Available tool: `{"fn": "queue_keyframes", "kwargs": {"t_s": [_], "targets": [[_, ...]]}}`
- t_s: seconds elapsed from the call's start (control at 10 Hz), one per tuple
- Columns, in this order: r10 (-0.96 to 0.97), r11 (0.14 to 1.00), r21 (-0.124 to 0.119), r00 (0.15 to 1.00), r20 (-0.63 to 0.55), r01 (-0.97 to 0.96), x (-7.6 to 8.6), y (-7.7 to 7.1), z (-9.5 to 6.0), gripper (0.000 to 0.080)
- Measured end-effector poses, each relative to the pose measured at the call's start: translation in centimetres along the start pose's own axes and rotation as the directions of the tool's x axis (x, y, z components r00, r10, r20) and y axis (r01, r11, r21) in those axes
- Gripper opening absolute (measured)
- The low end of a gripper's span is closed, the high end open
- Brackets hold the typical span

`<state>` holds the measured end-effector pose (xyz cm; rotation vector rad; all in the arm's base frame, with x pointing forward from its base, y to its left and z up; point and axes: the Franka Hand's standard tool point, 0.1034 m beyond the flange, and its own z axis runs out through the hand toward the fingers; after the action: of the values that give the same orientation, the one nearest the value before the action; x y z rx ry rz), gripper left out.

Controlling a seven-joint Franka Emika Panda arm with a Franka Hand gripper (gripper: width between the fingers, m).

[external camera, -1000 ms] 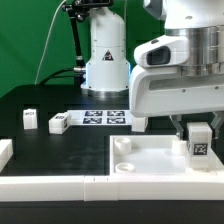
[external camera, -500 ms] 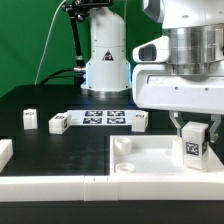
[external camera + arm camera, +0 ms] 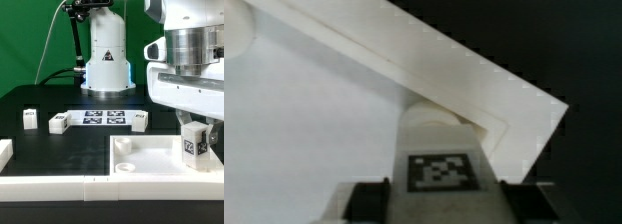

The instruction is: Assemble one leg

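The black worktop (image 3: 60, 150) carries a big white panel (image 3: 150, 162) along its front edge, reaching toward the front corner on the exterior view's right. A round socket (image 3: 122, 145) shows at the panel's rear corner on that view's left.

Above the panel's front right corner hangs the gripper (image 3: 197, 135). Its fingers are closed narrowly on the upright leg (image 3: 195, 146), one on each side, with the tag facing out. The wrist view puts the leg just inside that corner of the panel. Whether its foot touches the panel I cannot tell, and any socket below it is hidden.

Farther back, mid-worktop, lies the marker board (image 3: 105, 117), with three spare posts (image 3: 57, 124) in a row beside and near it.

The step in hand looks like twisting the leg into its corner seat. The next move likely calls for opening the fingers, turning the hand back, then gripping the leg again to twist it further.
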<state>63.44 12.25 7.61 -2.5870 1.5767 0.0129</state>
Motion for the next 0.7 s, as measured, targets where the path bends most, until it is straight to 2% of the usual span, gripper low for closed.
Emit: {"fn": "queue_keyframes", "kwargs": {"t_s": [0.1,0.2,0.3,0.4,0.6,0.7], "targets": [[-0.022,1.000,0.000,1.000,0.000,0.022,0.00,0.00,0.01,0.0294],[-0.063,0.998,0.000,0.998,0.000,0.063,0.00,0.01,0.01,0.0510],[-0.087,0.996,-0.001,0.996,0.000,0.087,0.05,0.02,0.00,0.0510],[-0.171,0.985,-0.005,0.985,0.003,0.171,0.02,0.05,-0.03,0.0624],[-0.391,0.920,-0.008,0.920,0.005,0.391,-0.11,0.06,0.02,0.0642],[-0.514,0.858,-0.009,0.858,0.007,0.514,-0.15,0.05,0.05,0.0648]]}}
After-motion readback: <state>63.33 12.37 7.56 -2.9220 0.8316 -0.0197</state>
